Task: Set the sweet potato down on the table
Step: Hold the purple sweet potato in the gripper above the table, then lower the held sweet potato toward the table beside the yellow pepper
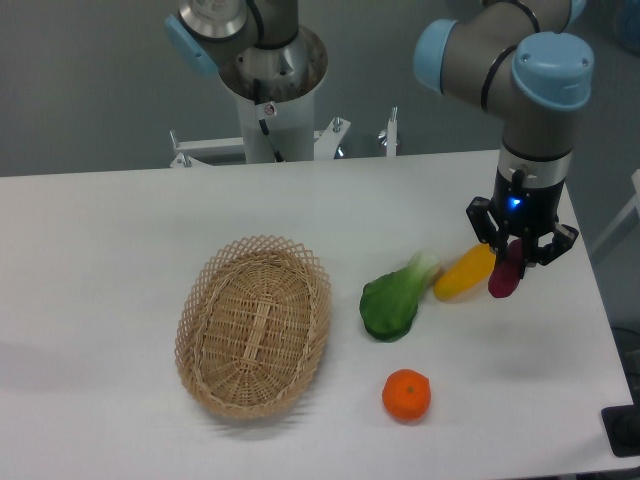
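Note:
The sweet potato is a slim magenta-purple piece hanging nearly upright at the right side of the white table. My gripper is shut on its upper end, and its lower tip hangs well clear of the tabletop. The fingers hide the top of the sweet potato.
A yellow-orange oblong vegetable lies right beside the sweet potato on its left. A green leafy vegetable lies further left, an orange sits near the front, and an oval wicker basket stands left of centre. The table's right edge is close.

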`<state>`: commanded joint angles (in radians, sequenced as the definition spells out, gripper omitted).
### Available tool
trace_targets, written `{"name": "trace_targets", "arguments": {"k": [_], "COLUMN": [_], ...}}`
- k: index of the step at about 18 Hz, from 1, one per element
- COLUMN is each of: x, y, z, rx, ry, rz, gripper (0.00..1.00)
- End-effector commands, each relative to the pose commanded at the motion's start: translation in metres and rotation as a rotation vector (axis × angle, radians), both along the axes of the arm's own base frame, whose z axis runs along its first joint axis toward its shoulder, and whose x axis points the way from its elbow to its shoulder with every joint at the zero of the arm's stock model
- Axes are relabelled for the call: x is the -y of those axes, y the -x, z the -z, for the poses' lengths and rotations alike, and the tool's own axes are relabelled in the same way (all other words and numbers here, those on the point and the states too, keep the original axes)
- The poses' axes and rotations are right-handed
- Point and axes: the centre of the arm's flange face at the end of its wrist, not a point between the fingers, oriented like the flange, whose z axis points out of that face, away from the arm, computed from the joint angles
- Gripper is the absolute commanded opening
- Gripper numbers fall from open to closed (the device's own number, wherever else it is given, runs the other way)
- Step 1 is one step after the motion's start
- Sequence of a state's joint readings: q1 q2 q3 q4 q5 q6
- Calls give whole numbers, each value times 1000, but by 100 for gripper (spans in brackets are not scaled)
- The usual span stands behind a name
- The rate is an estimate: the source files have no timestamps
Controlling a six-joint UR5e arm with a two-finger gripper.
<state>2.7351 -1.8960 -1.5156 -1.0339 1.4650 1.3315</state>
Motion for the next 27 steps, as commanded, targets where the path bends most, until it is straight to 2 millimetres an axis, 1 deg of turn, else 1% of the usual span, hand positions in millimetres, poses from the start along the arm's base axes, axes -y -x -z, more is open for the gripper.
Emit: {"name": "trace_targets", "arguments": {"k": [10,12,14,16,18,19,22,24,27], "x": [-2,-5,-17,-28,-40,-47,-68,-85,-92], "y": [0,-1,-6,-7,-8,-8,-4,-3,11], "z": [4,6,14,22,30,35,61,86,128], "rx": [2,10,17,7,0,-5,-37,-61,-91], "ry": [-1,-11,-20,-26,-49,-65,-99,-113,-72], "rz": [-8,-31,-51,-56,-95,-122,-166,-153,-143], "gripper": [25,25,25,25,25,25,25,25,25]}}
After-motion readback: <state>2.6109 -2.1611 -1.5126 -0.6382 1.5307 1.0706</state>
